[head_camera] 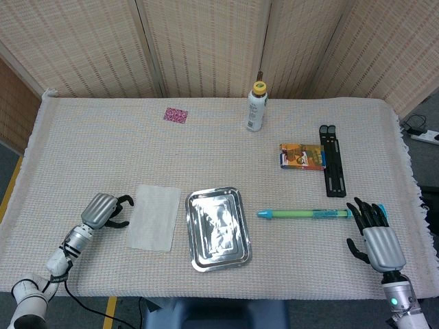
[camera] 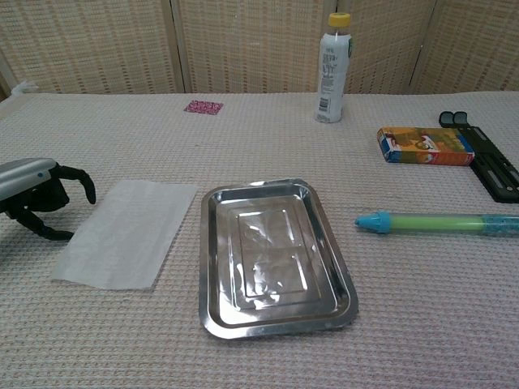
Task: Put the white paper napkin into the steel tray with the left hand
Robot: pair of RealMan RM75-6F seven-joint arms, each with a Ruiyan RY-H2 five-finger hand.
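Note:
The white paper napkin [head_camera: 155,216] [camera: 128,232] lies flat on the cloth, its right edge close to the steel tray [head_camera: 218,229] [camera: 272,259], which holds nothing. My left hand [head_camera: 104,210] [camera: 36,198] sits low at the napkin's left edge with its dark fingers curled and apart, the fingertips [camera: 87,191] at or just touching that edge; it holds nothing. My right hand [head_camera: 377,236] rests at the front right with spread fingers and nothing in it, and it does not appear in the chest view.
A blue-green pen [head_camera: 305,214] [camera: 442,222] lies right of the tray. Further back are a white bottle [head_camera: 256,107] [camera: 332,69], a colourful box [head_camera: 302,156] [camera: 425,146], a black folding stand [head_camera: 333,170] [camera: 491,158] and a small pink patch [head_camera: 175,114] [camera: 203,107].

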